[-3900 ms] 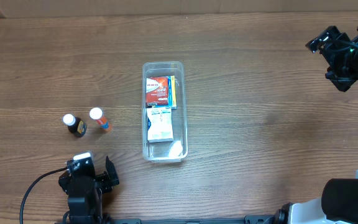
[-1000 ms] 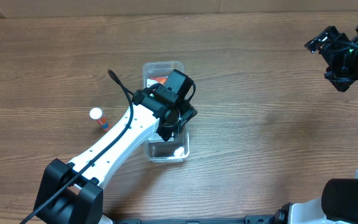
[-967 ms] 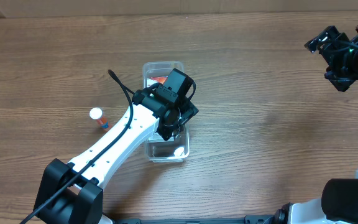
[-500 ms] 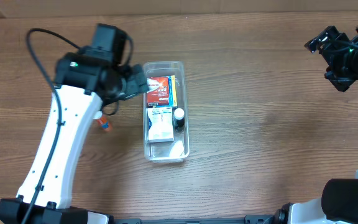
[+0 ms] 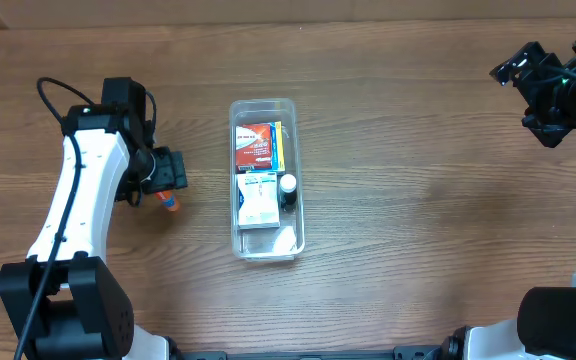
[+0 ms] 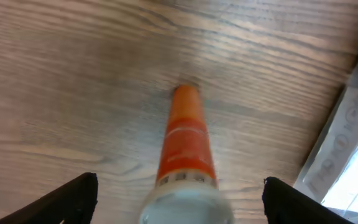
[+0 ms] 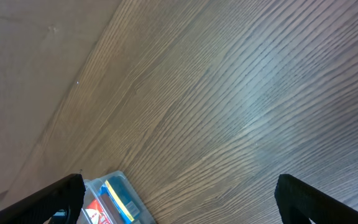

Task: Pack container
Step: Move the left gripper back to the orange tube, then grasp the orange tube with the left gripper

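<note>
The clear container [image 5: 294, 214] lies lengthwise mid-table. It holds a red box [image 5: 254, 146], a blue-and-yellow box, a white box [image 5: 257, 200] and a dark bottle with a white cap [image 5: 287, 187]. An orange bottle with a white cap [image 5: 169, 204] stands on the table left of it, mostly hidden under my left gripper [image 5: 164, 180]. In the left wrist view the bottle [image 6: 185, 140] stands between the open fingers [image 6: 73, 199] without touching them, and the container's wall [image 6: 344, 146] is at the right. My right gripper [image 5: 542, 88] is open and empty at the far right.
In the right wrist view the container's far end [image 7: 114, 198] with the boxes shows at the bottom left, over bare wood. A black cable [image 5: 58, 85] loops off the left arm. The table's far edge runs along the top.
The dark bottle has gone from the table into the container. My left arm has since swung from the container's far left corner down and left, over the orange bottle. The right arm has not moved.
</note>
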Controlling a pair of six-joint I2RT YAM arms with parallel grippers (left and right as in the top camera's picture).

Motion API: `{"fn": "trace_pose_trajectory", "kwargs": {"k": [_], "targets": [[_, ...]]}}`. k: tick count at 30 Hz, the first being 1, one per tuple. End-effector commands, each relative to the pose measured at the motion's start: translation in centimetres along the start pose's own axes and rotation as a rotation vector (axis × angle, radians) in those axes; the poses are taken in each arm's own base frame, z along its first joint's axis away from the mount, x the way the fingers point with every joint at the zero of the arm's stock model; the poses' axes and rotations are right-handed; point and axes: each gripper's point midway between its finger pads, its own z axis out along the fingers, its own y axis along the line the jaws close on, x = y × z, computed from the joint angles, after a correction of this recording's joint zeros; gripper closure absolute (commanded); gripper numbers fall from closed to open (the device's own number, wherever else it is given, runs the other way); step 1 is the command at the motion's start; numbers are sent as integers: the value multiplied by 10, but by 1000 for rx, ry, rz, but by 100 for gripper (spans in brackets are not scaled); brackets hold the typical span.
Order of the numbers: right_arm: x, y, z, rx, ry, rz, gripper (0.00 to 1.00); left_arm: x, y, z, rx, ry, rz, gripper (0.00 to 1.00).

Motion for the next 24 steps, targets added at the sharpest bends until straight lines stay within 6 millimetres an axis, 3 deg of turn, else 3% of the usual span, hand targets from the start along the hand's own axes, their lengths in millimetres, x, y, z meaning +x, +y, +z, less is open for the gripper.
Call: {"fn": "trace_pose_trajectory", "kwargs": {"k": [1,4,6,8,10,13,15,16,18,19,21,22,24], "targets": [[-1,3,-2,-10,-5,-7,0,-4,-5,5,32,-19,35,30],[0,3,-2,-10,-4,-7,0,-8,-6,5,37,-36,35,45],[0,3,-2,-10,-4,-7,0,-8,-6,5,38,-35,35,59],[0,3,-2,-10,-4,-7,0,-7,-6,5,38,-33,34,79],[0,3,-2,-10,-4,-7,0,-4,-5,-7,34,-13,34,90],[0,3,-2,-10,-4,-7,0,-8,-5,-62,38,-29,20,93],[0,3,-2,-10,-4,-7,0,-5,-14,-131,81,-102,41,92],[0,3,-2,-10,-4,-7,0,-2,-20,-152,96,-136,63,91],[0,3,-2,-10,-4,-7,0,10,-42,-186,137,-213,119,91],[0,3,-2,-10,-4,-7,0,19,-58,-194,166,-230,151,91],[0,3,-2,-10,-4,-7,0,37,-90,-198,193,-224,222,91],[0,3,-2,-10,-4,-7,0,64,-140,-191,209,-209,358,90],[0,3,-2,-10,-4,-7,0,82,-167,-177,163,-214,424,89]]}}
